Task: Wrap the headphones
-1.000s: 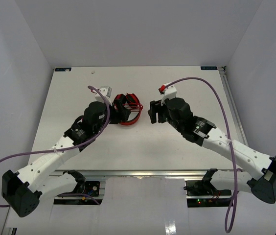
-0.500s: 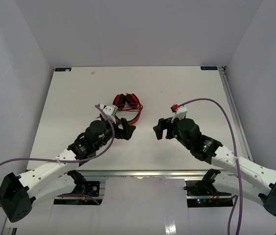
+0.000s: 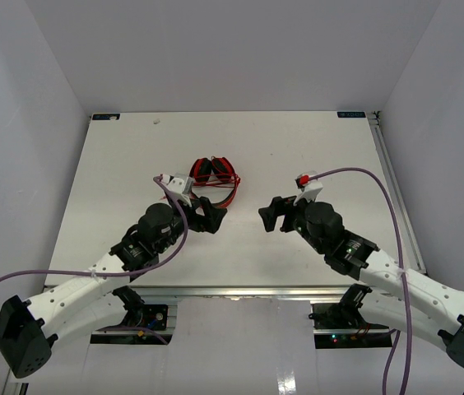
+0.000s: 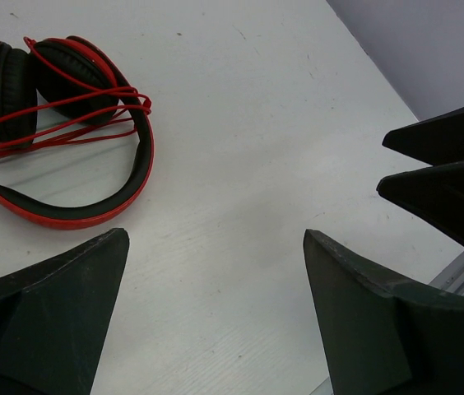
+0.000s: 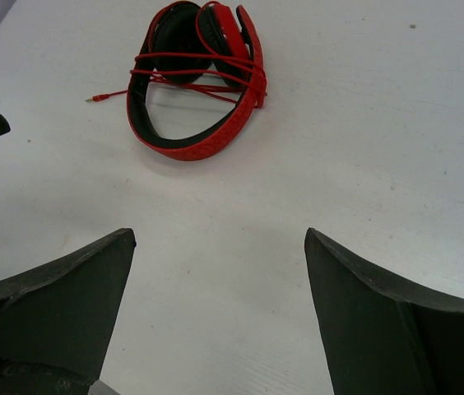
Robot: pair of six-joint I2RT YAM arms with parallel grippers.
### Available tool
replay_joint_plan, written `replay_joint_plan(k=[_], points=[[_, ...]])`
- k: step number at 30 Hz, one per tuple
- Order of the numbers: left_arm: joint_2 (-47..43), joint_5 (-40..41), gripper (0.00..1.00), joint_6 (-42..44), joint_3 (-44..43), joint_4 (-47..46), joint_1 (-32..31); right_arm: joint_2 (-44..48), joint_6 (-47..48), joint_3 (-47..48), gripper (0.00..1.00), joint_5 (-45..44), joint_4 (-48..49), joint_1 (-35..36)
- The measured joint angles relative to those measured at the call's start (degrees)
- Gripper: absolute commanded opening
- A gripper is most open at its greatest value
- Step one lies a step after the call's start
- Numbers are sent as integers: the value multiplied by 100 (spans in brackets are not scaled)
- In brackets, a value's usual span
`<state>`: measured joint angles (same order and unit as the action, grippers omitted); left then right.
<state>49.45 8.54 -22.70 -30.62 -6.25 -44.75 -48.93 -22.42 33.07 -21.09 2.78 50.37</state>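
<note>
Lying on the surface (image 3: 314, 148) with their cord wound round, the headphones (image 3: 215, 183) look wrapped.
The red cord (image 5: 195, 58) crosses earcups and headband, with only the plug end (image 5: 99, 99) trailing. The left gripper (image 3: 207, 216) and right gripper (image 3: 269, 216) hang nearby, spread wide and empty.

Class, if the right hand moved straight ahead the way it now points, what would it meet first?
Likely the red over-ear headphones, lying ahead of the open right hand with only bare white tabletop between, though height is unclear.
</note>
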Motion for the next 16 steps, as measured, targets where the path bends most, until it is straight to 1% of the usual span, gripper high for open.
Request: replay_joint_plan(k=[4, 16], points=[[-144, 53, 98, 27, 28, -42, 0, 254, 11, -153, 90, 1, 131, 0], [-165, 173, 98, 75, 82, -109, 0, 480, 13, -272, 90, 2, 299, 0]])
